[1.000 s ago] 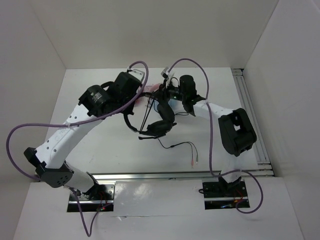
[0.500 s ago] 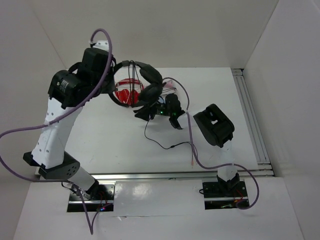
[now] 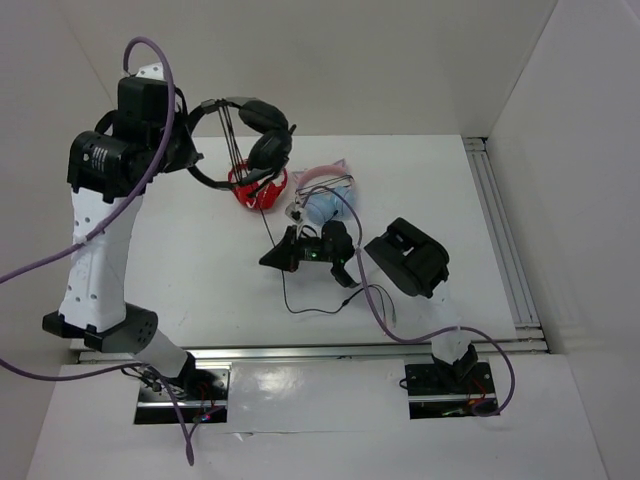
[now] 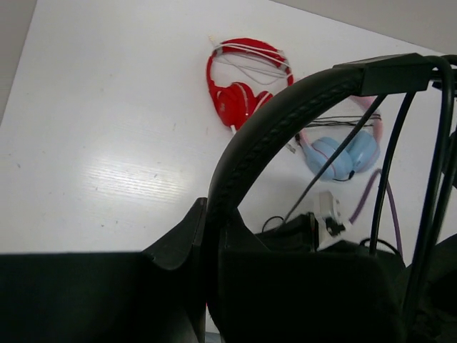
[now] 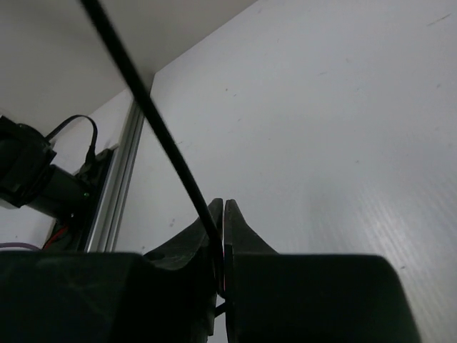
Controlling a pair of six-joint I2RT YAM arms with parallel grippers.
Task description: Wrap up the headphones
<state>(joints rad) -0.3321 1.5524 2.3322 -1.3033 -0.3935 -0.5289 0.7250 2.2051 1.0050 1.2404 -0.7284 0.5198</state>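
Note:
The black headphones (image 3: 262,135) hang high over the back left of the table. My left gripper (image 3: 196,152) is shut on their headband (image 4: 285,118), as the left wrist view (image 4: 212,239) shows. Strands of the thin black cable (image 4: 389,179) cross the headband's arc. The cable (image 3: 270,225) drops from the headset to my right gripper (image 3: 273,259), which sits low over the table's middle. That gripper is shut on the cable (image 5: 153,118) in the right wrist view (image 5: 223,214). Slack cable (image 3: 305,308) loops on the table below it.
Red-and-white headphones (image 3: 260,190) lie at the back centre, also in the left wrist view (image 4: 239,93). Light-blue and pink cat-ear headphones (image 3: 325,200) lie just right of them (image 4: 343,153). An aluminium rail (image 3: 500,230) runs along the table's right edge.
My left arm has raised the headphones up and to the left. My right gripper has come toward the near left, closing on the cable, and the loose cable has been pulled in.

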